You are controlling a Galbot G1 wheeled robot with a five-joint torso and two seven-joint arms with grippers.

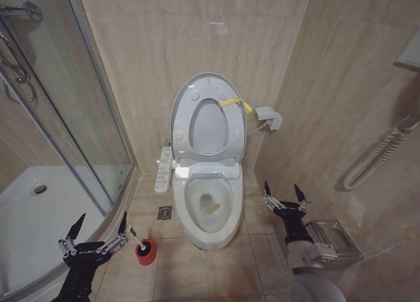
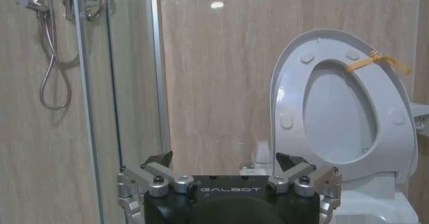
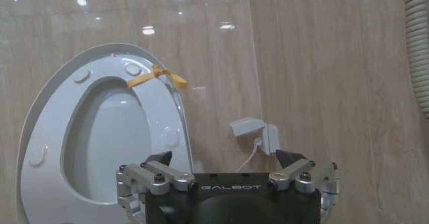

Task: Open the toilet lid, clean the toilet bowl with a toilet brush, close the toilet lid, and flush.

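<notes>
standing upright, glossy white toilet lid (image 1: 207,121) — yellow tie at rim, both grippers spread, empty

One toilet lid (image 1: 207,121), one toilet bowl (image 1: 209,207) — one toilet brush (image 1: 140,245).

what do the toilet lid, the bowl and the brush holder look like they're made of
The toilet lid, standing raised, looks like glossy white plastic: thin, with moulded bumper pads on its ring. The toilet bowl seems glazed white ceramic, thick-walled and shiny. The small red holder of the toilet brush on the floor is probably plastic, though that is uncertain.
</notes>
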